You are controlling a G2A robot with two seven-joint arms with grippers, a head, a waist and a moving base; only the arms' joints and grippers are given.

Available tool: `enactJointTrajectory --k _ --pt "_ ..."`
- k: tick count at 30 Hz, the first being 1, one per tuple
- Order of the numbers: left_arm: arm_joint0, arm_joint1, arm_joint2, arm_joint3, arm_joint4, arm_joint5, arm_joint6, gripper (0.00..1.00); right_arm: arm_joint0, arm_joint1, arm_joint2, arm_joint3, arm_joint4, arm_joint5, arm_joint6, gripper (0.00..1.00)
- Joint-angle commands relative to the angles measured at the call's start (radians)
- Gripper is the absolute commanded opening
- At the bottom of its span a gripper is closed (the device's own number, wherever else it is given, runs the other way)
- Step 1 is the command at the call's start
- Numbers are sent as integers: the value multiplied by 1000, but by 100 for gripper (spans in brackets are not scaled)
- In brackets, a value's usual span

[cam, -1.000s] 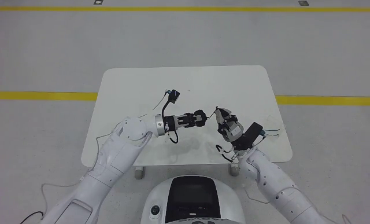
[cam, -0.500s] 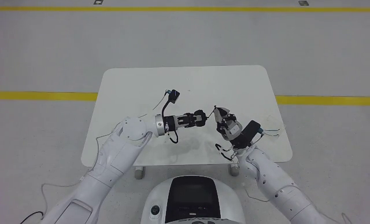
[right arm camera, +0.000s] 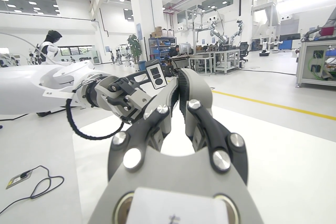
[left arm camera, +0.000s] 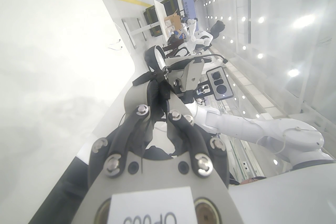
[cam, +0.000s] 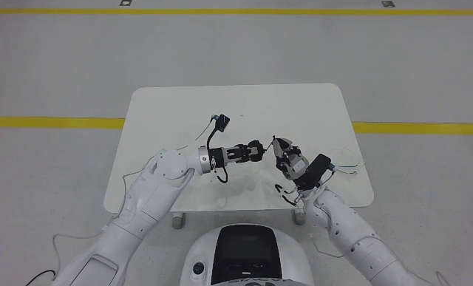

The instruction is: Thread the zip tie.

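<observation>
Two arms are held close together above the middle of the white desk [cam: 310,101], tips almost meeting. The left end effector [cam: 259,148] is clamped on the black zip tie [left arm camera: 154,83], which is carried in the air between the two tips, clear of the desk. The right end effector [cam: 276,143] is closed with its pads pressed together, apparently on the tie's other end. The strap itself can't be made out between those pads.

The step in hand is judged to be feeding the tail into the head. To do it well:
- Both grips should be held firm.
- The tail should be lined up square to the head slot before any push.
- The approach should be made slowly, along the strap axis.
- The loop should be guarded against twisting.

If misaligned, the thin strap is more likely to be buckled than seated.
</observation>
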Motion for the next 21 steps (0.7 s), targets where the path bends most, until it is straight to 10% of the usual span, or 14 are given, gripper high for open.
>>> enactJointTrajectory --k 1,21 --pt "0 0 0 0 0 0 0 0 0 0 2 4 -1 0 -2 0" --pt "0 0 0 0 0 0 0 0 -3 16 -15 -17 32 0 -45 0"
